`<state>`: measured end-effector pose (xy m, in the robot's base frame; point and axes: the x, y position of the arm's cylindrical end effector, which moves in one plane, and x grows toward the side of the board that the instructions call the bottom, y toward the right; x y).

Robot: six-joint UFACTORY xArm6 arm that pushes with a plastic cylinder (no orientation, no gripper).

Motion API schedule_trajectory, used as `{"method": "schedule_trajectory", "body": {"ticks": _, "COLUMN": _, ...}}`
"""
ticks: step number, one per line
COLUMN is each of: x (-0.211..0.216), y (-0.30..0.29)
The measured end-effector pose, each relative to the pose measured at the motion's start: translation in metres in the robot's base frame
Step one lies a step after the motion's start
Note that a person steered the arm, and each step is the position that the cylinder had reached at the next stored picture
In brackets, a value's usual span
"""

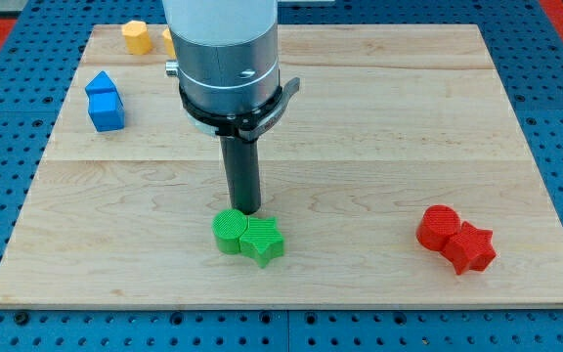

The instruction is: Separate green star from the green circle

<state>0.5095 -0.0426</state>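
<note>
The green circle (pixel 229 231) and the green star (pixel 263 240) lie side by side and touching near the bottom middle of the wooden board (pixel 379 137), circle on the left, star on the right. My tip (pixel 245 209) stands just above them in the view, right at the seam between the two, close to or touching their top edges. The rod rises from there into the arm's grey cylinder (pixel 225 59).
A red circle (pixel 438 227) and a red star (pixel 471 248) touch at the lower right. Two blue blocks (pixel 105 101) sit at the upper left. A yellow block (pixel 137 37) lies at the top left, another yellow one partly hidden behind the arm.
</note>
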Motion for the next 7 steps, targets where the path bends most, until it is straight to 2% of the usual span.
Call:
{"method": "schedule_trajectory", "body": {"ticks": 3, "x": 0.003, "y": 0.001}}
{"method": "schedule_trajectory", "body": {"ticks": 4, "x": 0.026, "y": 0.018}}
{"method": "schedule_trajectory", "body": {"ticks": 5, "x": 0.03, "y": 0.044}}
{"method": "schedule_trajectory", "body": {"ticks": 6, "x": 0.018, "y": 0.129}}
{"method": "schedule_trajectory", "body": {"ticks": 7, "x": 0.056, "y": 0.162}}
